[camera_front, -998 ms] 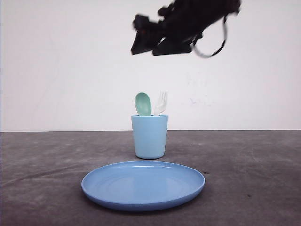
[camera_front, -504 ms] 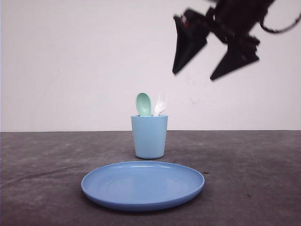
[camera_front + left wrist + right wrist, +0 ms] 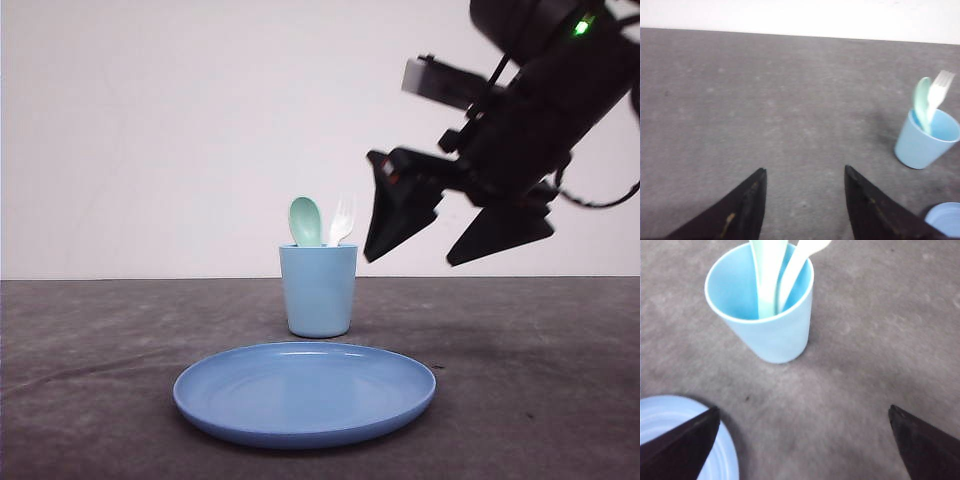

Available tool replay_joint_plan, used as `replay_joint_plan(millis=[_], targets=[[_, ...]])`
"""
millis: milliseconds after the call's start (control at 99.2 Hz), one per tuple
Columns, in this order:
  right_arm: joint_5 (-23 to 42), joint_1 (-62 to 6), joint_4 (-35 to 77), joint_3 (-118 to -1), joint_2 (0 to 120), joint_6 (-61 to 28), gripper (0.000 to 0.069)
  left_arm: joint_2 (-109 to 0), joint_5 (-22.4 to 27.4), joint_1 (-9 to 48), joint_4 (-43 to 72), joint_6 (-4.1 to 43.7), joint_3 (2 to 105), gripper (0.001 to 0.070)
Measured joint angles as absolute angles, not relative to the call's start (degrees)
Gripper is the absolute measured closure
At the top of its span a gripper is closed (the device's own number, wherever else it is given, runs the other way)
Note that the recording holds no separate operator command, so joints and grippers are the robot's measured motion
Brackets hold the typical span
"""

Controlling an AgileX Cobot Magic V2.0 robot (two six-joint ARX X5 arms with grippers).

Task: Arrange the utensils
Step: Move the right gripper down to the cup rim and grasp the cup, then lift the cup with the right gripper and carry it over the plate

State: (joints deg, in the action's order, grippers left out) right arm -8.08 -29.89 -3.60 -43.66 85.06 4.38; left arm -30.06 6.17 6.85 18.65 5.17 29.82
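Note:
The mint-green spoon (image 3: 305,221) and the white fork (image 3: 342,221) stand upright side by side in the light blue cup (image 3: 318,290) at the table's middle. My right gripper (image 3: 412,260) hangs open in the air to the right of the cup, at about the height of its rim, with nothing between its fingers. In the right wrist view the cup (image 3: 762,315) holds the spoon (image 3: 768,275) and fork (image 3: 797,262), beyond the open gripper (image 3: 804,412). My left gripper (image 3: 805,172) is open and empty over bare table, with the cup (image 3: 925,142), spoon (image 3: 921,102) and fork (image 3: 939,90) off to one side.
A round blue plate (image 3: 304,392) lies in front of the cup, near the table's front edge. Its rim shows in the right wrist view (image 3: 670,415) and the left wrist view (image 3: 946,217). A white wall (image 3: 150,130) backs the dark grey table (image 3: 90,340).
My right gripper has swung from above the cup to the right and dropped lower, opening wide; spoon, fork, cup and plate have stayed put.

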Motion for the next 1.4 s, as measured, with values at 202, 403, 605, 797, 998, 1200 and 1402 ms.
replay_joint_plan(millis=[202,403,605,797,998,1200,1402], targets=[[-11.2,-29.9,-12.3,-43.7,91.0,4.8,0.0011,-30.7,6.1,6.9,18.7,5.1,29.8,0.0416],[-12.1,-30.5,-14.5,-46.9,95.4,4.8,0.0011,-31.1,6.1,6.9,18.7,5.1,29.8,0.0416],[-12.3,-31.8,-14.8,-52.8,100.9,4.5,0.0011,-31.1,6.1,6.8,18.7,5.1,29.8,0.0416],[-12.4,-32.5,-14.0,-58.3,105.7,4.3,0.0011,-31.2,6.1,6.8,18.7,5.1,29.8,0.0416],[-12.4,-32.5,-11.5,-63.1,107.7,4.3,0.0012,-31.2,6.1,6.8,18.7,5.1,29.8,0.0416],[-12.4,-32.5,-10.7,-63.2,107.8,3.3,0.0175,-31.2,6.1,6.8,18.7,5.1,29.8,0.0416],[-12.4,-32.5,-10.6,-63.2,107.8,3.0,0.0222,-31.2,6.1,6.8,18.7,5.1,29.8,0.0416]])
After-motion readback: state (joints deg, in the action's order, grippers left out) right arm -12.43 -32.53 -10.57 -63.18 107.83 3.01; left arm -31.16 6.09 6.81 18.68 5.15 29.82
